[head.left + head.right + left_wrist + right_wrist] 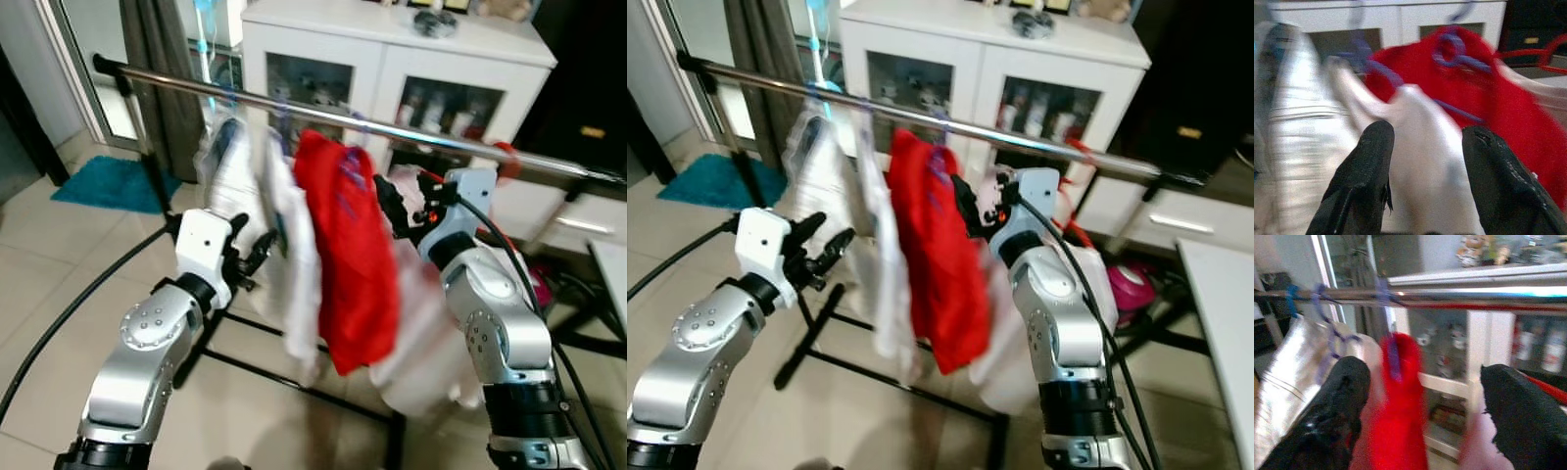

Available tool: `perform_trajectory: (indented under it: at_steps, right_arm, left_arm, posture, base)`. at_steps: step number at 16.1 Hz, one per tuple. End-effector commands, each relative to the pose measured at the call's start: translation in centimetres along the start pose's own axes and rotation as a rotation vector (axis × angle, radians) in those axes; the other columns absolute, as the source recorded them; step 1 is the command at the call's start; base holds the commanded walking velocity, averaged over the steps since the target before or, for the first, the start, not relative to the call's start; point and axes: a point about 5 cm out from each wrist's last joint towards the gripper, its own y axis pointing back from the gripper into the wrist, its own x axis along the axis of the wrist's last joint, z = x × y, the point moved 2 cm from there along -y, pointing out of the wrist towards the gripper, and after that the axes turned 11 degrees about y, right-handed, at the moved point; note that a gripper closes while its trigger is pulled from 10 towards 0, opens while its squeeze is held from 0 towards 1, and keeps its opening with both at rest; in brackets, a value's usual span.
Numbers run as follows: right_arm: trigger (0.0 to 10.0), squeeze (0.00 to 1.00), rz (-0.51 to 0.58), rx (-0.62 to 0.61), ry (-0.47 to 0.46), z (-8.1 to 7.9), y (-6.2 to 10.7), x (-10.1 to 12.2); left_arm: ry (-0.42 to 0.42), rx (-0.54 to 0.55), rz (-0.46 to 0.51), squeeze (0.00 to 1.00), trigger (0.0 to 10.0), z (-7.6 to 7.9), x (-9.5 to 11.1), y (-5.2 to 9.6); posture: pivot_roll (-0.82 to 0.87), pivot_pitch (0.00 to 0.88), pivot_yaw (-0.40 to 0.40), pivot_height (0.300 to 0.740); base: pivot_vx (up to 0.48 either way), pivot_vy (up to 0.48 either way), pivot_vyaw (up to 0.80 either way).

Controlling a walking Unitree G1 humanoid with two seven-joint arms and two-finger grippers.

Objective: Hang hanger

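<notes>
A red garment (348,255) on a purple hanger (1393,352) was suspended from the steel rail (392,127), between a white garment (289,245) on its left and a pale pink garment (421,343) on its right. The left gripper (253,257) was positioned just beside the white garment, fingers (1364,181) spread wide, nothing held. The right gripper (390,206) was raised near the rail, against the red garment's right edge, fingers (1339,406) likewise parted and empty. A white cabinet (392,69) was located beyond the rail.
</notes>
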Motion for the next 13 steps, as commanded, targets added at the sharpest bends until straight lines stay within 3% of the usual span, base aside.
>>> perform_trajectory:
  at_steps: [1,8,13]
  right_arm:
    - [10.0,1.0,-0.018,-0.033,0.016,0.6,0.1,0.0]
    - [10.0,1.0,-0.123,-0.165,0.123,3.0,-1.3,-0.7]
    - [10.0,1.0,-0.161,-0.257,0.179,5.4,-1.3,-0.7]
  left_arm:
    - [-0.014,-0.014,-0.009,0.0,10.0,0.3,-0.1,-0.1]
    - [-0.031,-0.121,-0.042,0.0,10.0,1.1,-0.2,0.0]
    - [-0.038,-0.187,-0.08,0.0,10.0,1.3,-0.4,0.4]
  posture:
    - [0.04,0.0,-0.041,0.74]
    - [0.04,0.0,-0.041,0.74]
    - [0.05,0.0,-0.049,0.74]
  base:
    - [0.0,0.0,0.0]
    - [0.0,0.0,0.0]
    - [0.0,0.0,0.0]
